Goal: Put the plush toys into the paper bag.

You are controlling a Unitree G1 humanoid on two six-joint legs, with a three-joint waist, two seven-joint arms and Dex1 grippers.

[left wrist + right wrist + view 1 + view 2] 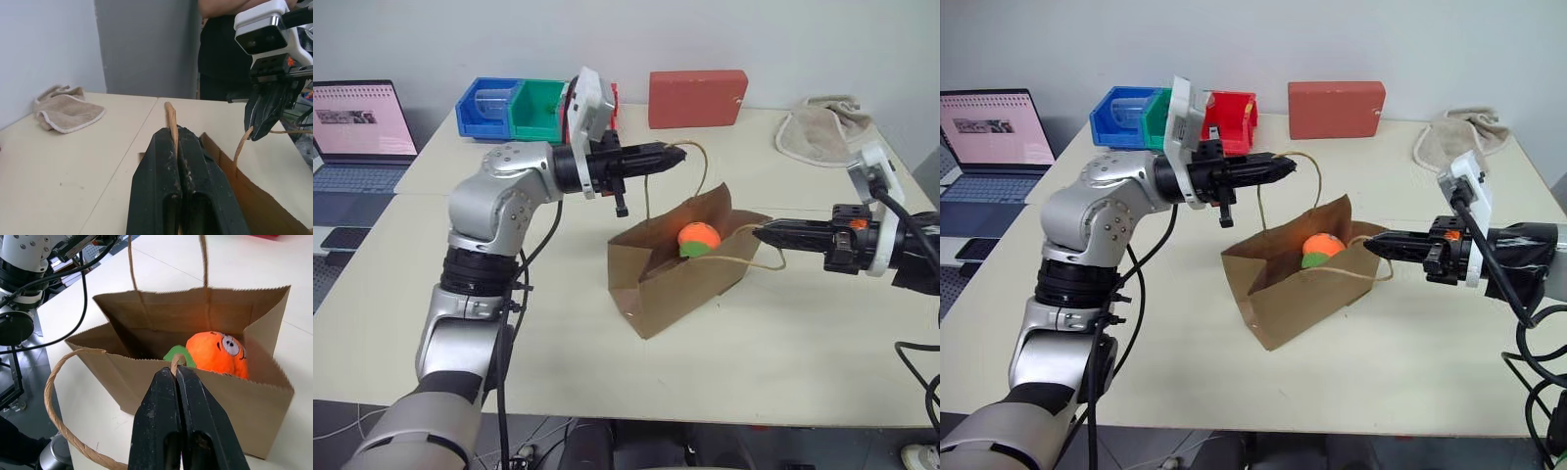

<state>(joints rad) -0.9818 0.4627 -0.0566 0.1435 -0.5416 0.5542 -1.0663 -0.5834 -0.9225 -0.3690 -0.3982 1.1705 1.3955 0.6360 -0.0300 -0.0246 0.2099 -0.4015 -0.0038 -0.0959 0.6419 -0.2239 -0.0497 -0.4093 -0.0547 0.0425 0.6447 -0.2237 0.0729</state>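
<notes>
The brown paper bag (658,279) stands open in the middle of the table. An orange carrot plush toy (697,237) with green leaves lies inside it, and the right wrist view shows its cartoon eye (230,345). My left gripper (679,152) points level above the bag, shut on the far loop handle (703,171) and holding it up. My right gripper (759,233) comes in from the right at the bag's rim, shut on the near loop handle (58,401). Both handles are drawn apart, which keeps the bag's mouth wide.
A red rectangular box (697,98) and a beige cloth (822,132) lie along the table's far edge. Blue (487,110), green (538,110) and red (1230,119) bins stand at the back left. A laptop (360,122) sits on the left. A person (220,54) stands beyond the table.
</notes>
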